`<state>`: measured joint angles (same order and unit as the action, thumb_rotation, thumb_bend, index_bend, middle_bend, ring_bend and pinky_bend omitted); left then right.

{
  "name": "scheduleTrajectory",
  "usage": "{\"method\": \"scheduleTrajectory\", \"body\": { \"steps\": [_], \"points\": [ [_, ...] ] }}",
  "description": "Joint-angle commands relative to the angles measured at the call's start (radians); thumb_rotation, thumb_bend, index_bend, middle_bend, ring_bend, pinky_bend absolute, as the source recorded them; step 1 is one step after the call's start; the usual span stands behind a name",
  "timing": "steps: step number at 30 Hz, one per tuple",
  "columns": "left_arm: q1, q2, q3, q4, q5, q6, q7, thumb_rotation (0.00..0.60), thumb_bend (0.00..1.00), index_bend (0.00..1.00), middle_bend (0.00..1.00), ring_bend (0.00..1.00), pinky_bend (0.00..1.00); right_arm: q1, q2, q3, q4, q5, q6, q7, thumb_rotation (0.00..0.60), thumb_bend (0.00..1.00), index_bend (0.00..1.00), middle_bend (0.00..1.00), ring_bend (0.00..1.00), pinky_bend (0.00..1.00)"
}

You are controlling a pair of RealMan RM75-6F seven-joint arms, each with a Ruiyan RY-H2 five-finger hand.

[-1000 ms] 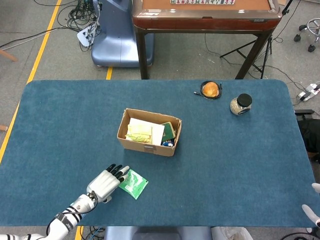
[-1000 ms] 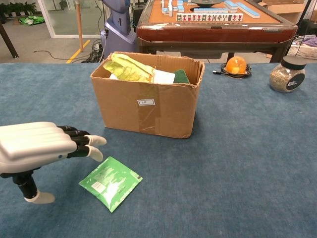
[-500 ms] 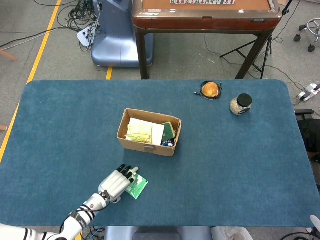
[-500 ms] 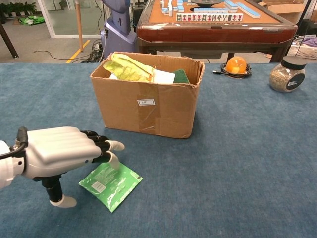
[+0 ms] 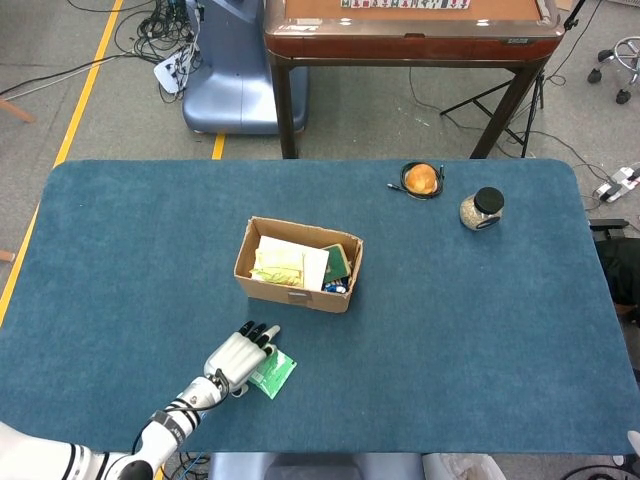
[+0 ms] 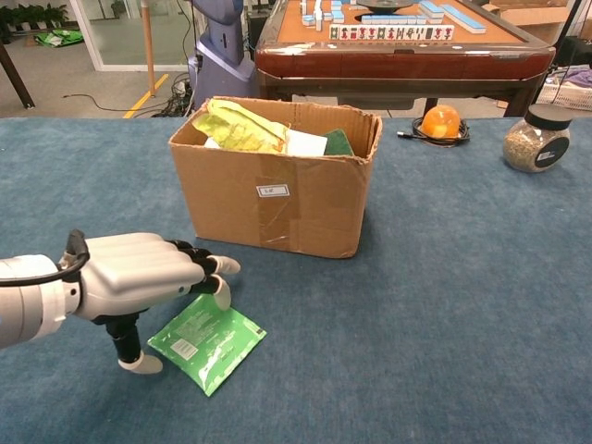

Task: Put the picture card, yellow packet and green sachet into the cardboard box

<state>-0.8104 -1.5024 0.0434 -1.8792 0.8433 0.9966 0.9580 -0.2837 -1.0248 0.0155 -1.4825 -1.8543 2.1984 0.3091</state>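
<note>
One blue bench carries everything. The cardboard box already holds the yellow packet and what looks like the picture card. The left hand hovers over the green sachet, fingers apart, thumb down beside its edge, seemingly not clamped. The flat sachet could skid across the cloth if the fingers rake rather than pinch it.
</note>
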Motion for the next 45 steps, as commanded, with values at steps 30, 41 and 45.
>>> {"method": "scheduleTrajectory", "body": {
  "steps": [30,41,45],
  "points": [
    [-0.021,-0.018,0.049,0.045,-0.011,0.021,-0.081,0.600,0.17,0.44,0.00,0.00,0.05,0.005,0.003,0.001,-0.007,-0.008,-0.012,0.001,0.600,0.05,0.39,0.48,0.36,0.42],
    [-0.017,-0.010,0.052,0.043,0.001,0.007,-0.132,0.600,0.34,0.50,0.00,0.00,0.05,0.007,0.006,0.002,-0.010,-0.006,-0.016,0.006,0.600,0.05,0.39,0.48,0.36,0.42],
    [-0.013,-0.006,0.054,0.042,0.012,0.001,-0.154,0.600,0.36,0.52,0.00,0.00,0.05,0.008,0.006,0.001,-0.010,-0.006,-0.018,0.006,0.600,0.05,0.39,0.48,0.36,0.42]
  ]
}}
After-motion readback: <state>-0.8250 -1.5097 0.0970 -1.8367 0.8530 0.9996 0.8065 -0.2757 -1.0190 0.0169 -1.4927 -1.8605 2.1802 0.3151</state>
